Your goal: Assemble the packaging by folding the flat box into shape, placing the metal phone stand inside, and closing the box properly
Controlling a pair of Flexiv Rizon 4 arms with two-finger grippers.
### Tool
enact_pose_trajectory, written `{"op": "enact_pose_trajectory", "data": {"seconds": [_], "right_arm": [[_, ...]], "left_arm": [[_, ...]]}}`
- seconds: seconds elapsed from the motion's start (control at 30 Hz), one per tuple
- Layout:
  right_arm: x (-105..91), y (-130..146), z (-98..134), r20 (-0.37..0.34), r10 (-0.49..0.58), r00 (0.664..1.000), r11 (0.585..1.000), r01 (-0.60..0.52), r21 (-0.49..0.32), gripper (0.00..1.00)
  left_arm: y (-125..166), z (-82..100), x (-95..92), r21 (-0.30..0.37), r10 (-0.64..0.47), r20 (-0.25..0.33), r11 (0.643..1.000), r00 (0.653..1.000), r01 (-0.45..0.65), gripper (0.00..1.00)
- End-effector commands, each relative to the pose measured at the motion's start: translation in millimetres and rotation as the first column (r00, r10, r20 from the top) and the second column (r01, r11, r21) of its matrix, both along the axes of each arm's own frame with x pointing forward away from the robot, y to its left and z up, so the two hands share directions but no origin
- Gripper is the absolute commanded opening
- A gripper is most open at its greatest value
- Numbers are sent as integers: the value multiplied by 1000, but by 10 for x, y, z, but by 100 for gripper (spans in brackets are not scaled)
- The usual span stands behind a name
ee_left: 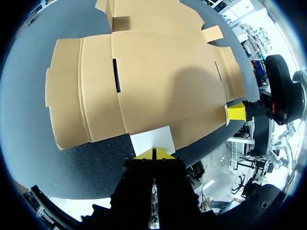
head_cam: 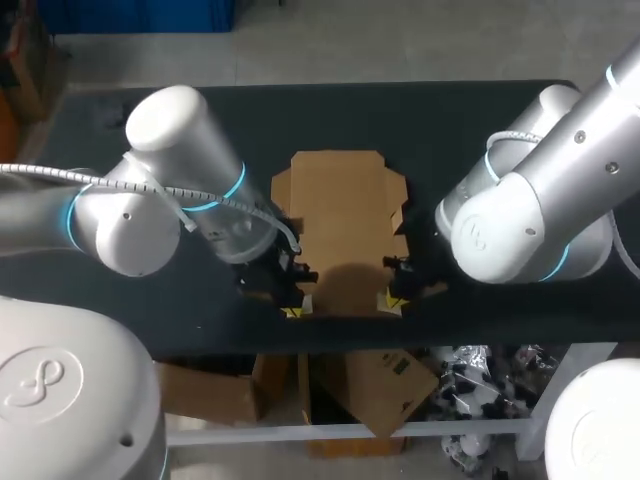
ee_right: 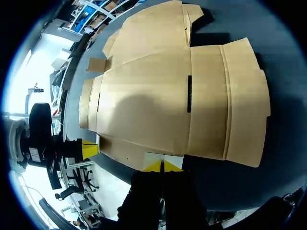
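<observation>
Head view, flat box (head_cam: 340,225), left hand (head_cam: 293,311), right hand (head_cam: 391,299) at its near corners, both closed tight

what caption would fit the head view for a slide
Left gripper and right gripper at the near edge of the flat cardboard box, lying unfolded on the dark table.

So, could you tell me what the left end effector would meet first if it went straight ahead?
Most likely the flat cardboard box: the left end effector points at its near edge, where a white patch lies.
</observation>
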State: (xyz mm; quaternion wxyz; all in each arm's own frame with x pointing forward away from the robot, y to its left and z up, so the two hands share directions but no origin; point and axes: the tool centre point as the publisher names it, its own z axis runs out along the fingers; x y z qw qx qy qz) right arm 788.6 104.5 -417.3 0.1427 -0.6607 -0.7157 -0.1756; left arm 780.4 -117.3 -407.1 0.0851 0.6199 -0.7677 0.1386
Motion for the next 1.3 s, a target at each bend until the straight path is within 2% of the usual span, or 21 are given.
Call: {"op": "enact_pose_trajectory", "data": {"seconds": [0.03, 0.27, 0.6, 0.83, 1.07, 1.3], "right_arm": [[-21, 55, -43, 13, -12, 1000, 999, 12, -53, 0], [-10, 60, -90, 14, -22, 1000, 997, 23, -77, 0], [5, 45, -124, 15, -51, 999, 993, 52, -107, 0], [-6, -10, 26, 57, -68, 996, 994, 72, -84, 0], [-10, -126, 203, 108, -89, 990, 995, 93, -31, 0], [25, -228, 289, 125, -84, 989, 996, 81, 32, 0]], "left_arm": [[-56, -30, -13, 13, 6, 15, 1000, 1000, -7, 0], [-68, -94, -24, 28, 24, 47, 999, 999, -26, 0], [-46, -133, -19, 44, 36, 44, 998, 998, -38, 0], [-13, -8, -18, 35, 39, 57, 999, 998, -41, 0], [58, 150, 3, 16, 43, 81, 999, 996, -45, 0], [130, 269, 40, -1, 42, 93, 999, 995, -42, 0]]}}
